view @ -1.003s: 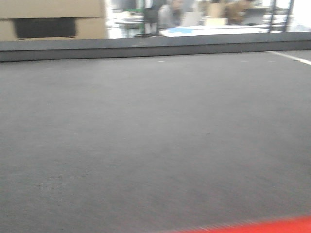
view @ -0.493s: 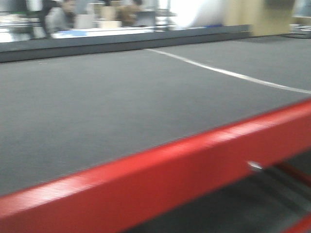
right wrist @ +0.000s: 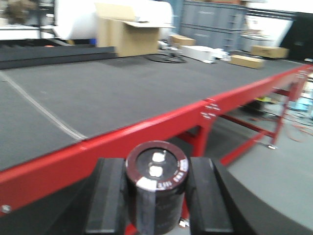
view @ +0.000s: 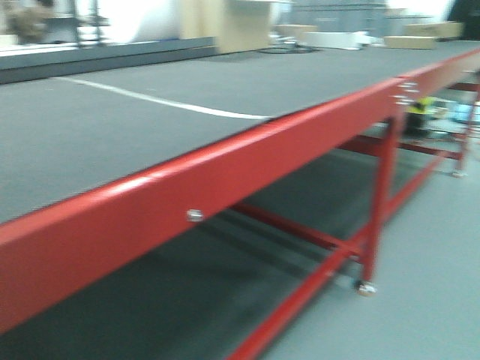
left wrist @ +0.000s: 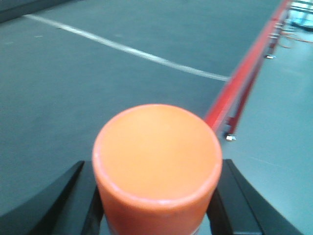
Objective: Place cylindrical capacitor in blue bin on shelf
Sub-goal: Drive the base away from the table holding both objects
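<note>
My right gripper is shut on the cylindrical capacitor, a dark brown-black stub with a pale stripe and two silver terminals on top, held upright between the black fingers. My left gripper is shut on an orange cylinder with a flat top. Both are carried in the air beside a long table with a red frame and a dark grey top. The shelf and the blue bin are out of view.
The table's red legs and crossbars stand over a grey floor to the right. A white line crosses the tabletop. Cardboard boxes and grey crates stand at the far side. Cables and clutter lie near the table's far end.
The front view has swung right: first only the grey tabletop, then the red edge, now the table's side, legs and floor. The image is motion-blurred.
</note>
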